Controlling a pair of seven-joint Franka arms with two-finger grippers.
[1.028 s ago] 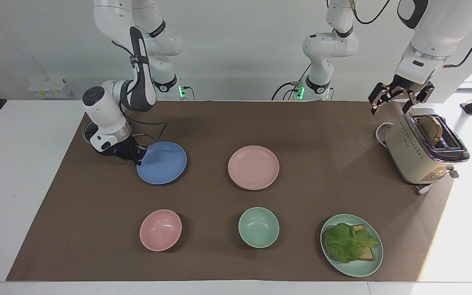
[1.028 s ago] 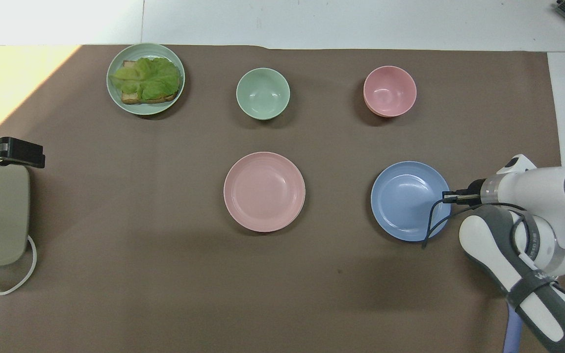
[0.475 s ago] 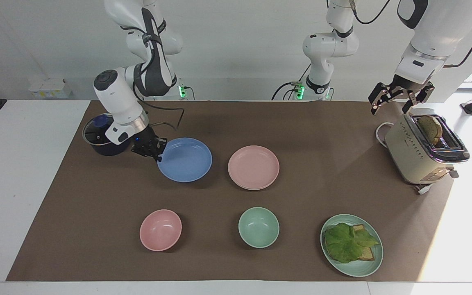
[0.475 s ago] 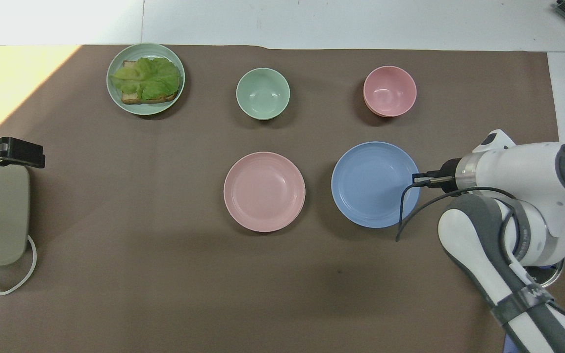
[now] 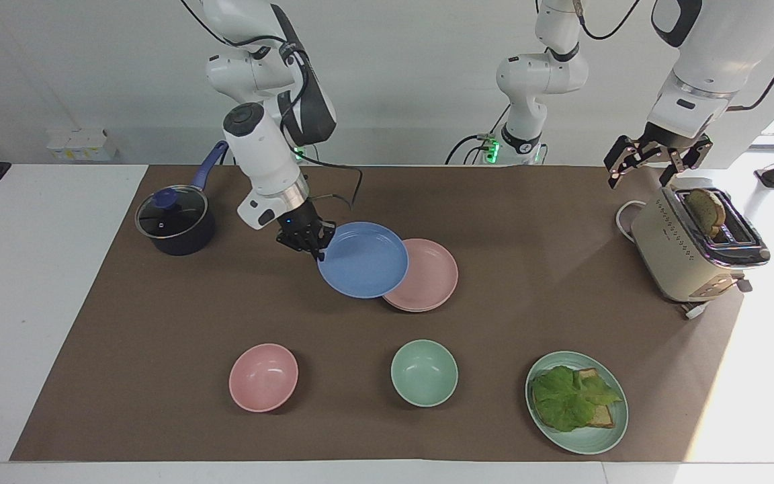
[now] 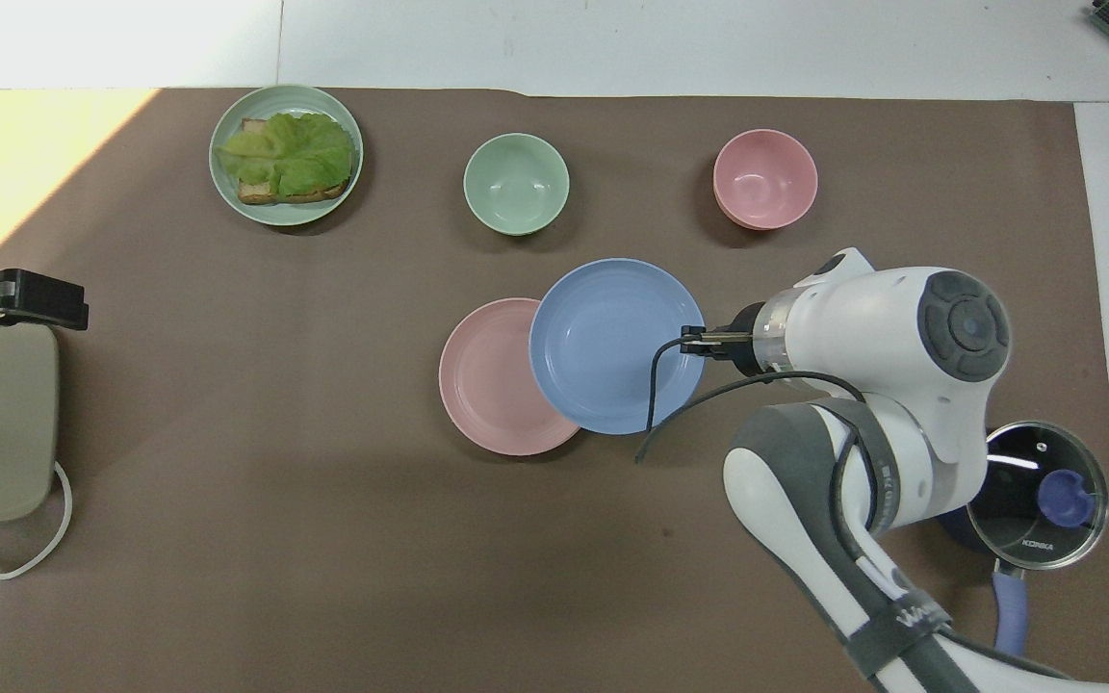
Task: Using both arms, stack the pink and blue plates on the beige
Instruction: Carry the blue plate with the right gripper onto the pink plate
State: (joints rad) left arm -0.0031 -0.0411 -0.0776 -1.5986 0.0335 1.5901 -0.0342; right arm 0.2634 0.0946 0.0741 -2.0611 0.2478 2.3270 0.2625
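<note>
Blue plate [image 5: 362, 259] hangs pinched by its rim in your right gripper [image 5: 306, 240], fingers shut on the edge. In the facing view it overlaps the pink plate [image 5: 431, 275], whose centre lies at about four o'clock from it; a beige rim barely shows beneath. Your left gripper [image 5: 656, 161] waits spread open over the toaster [image 5: 693, 252].

In the overhead view, the pink plate [image 6: 487, 375] sits at eight o'clock from the blue plate [image 6: 603, 342].

I see a robot lab staged as a kitchen: bare white walls, a white desk [image 5: 44, 282] under brown paper [image 5: 158, 336], arms bolted on, with a toaster [image 5: 689, 249], pot [image 5: 175, 222] and bowls.
</note>
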